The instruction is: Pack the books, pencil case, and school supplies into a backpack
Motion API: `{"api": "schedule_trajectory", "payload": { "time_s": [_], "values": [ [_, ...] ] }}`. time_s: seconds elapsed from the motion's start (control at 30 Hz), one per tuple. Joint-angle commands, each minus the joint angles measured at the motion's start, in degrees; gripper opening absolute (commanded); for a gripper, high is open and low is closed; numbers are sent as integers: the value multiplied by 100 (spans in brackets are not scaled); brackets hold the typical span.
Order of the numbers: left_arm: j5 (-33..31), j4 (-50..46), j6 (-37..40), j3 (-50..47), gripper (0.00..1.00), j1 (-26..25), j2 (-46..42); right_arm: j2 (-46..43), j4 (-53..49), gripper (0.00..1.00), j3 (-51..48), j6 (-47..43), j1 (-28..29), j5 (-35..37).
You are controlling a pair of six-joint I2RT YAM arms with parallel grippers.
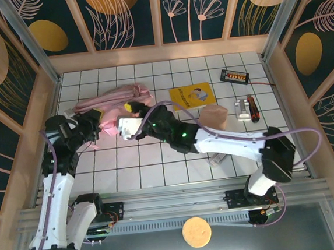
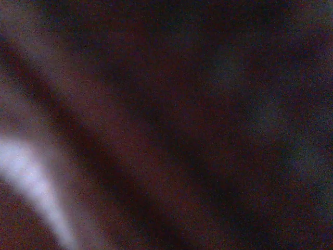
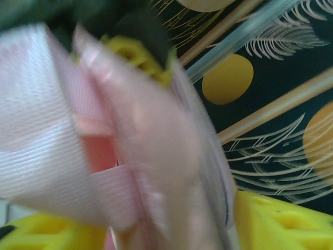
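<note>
Top view, white-tiled tabletop (image 1: 147, 162).

- Right arm: reaches from its base at lower right diagonally toward frame centre-left. The right pincer (image 1: 132, 109) sits at the right-hand edge of the large soft pink fabric backpack (image 1: 115, 99).
- Right wrist view: the right pincer (image 3: 156, 146) has its yellow fingers (image 3: 136, 51) spread wide. Folds of pink backpack (image 3: 47, 130) fabric and webbing lie in the gap and are blurred. Cannot tell whether any fold is pinched.
- Left arm: rises along the left side. The left pincer (image 1: 98, 124) is pressed against the backpack's lower left edge, black against pink. Cannot tell whether it is wide or narrow.
- Left wrist view: dark and blurred, with a pale streak at lower left; nothing legible.
- Soft, lumpy beige-pink fabric pencil case (image 1: 216, 116): right of centre, just beyond the right forearm.
- Small whitish-grey rectangular block (image 1: 242, 110): just right of the pencil case, with a slim black-and-red stick (image 1: 251, 107) touching its right side.
- Backpack: crumpled flat, upper left of centre, between the two pincers.
- Thin yellow book with a cartoon figure on its cover (image 1: 192, 95): lies flat, just right of the backpack and apart from it, beyond the pencil case.
- Black gadget with orange digits (image 1: 234, 75): upper right, farthest back, with a red wire (image 1: 263, 83) trailing right.
</note>
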Motion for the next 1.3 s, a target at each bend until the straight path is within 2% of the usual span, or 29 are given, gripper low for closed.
{"api": "schedule_trajectory", "payload": {
  "time_s": [0.0,0.1,0.17,0.23,0.27,0.3,0.4,0.5,0.63,0.77,0.83,0.93,1.13,1.27],
  "values": [
    [727,697,239,67,0,87,360,-1078,-987,74,450,2946,-871,-696],
    [1239,745,510,561,0,188,814,-1369,-1583,74,417,4727,-2070,-2143],
    [1611,618,718,992,0,292,1111,-1392,-1560,74,185,5413,-2901,-3445],
    [1983,398,886,1476,0,444,1392,-1299,-1150,74,-238,5898,-3526,-4450],
    [2084,250,973,1663,0,531,1493,-1262,-883,74,-445,5984,-3688,-4729],
    [2216,153,1035,1817,0,614,1599,-1218,-603,74,-676,5958,-3813,-4948],
    [2533,138,953,2028,0,794,1834,-1161,169,75,-1310,5307,-3941,-5017],
    [2844,392,712,2072,0,845,1969,-945,1182,75,-1901,4619,-4105,-5697],
    [2965,275,742,2204,0,871,2042,-41,1440,74,-1617,4522,-4360,-6457],
    [3022,205,776,2219,0,867,2080,861,1870,67,-1300,4516,-4500,-7159],
    [3077,151,817,2210,0,873,2097,1160,1875,65,-1119,4252,-4485,-7048],
    [3158,-308,1189,2286,0,880,2106,1327,2040,65,-1121,3479,-4414,-6506],
    [3222,-870,1616,2147,0,877,2011,1605,1581,62,-897,1947,-4056,-5504],
    [3225,-978,1690,2048,0,889,1966,1756,1587,62,-756,1484,-3807,-4985]
  ]
}}
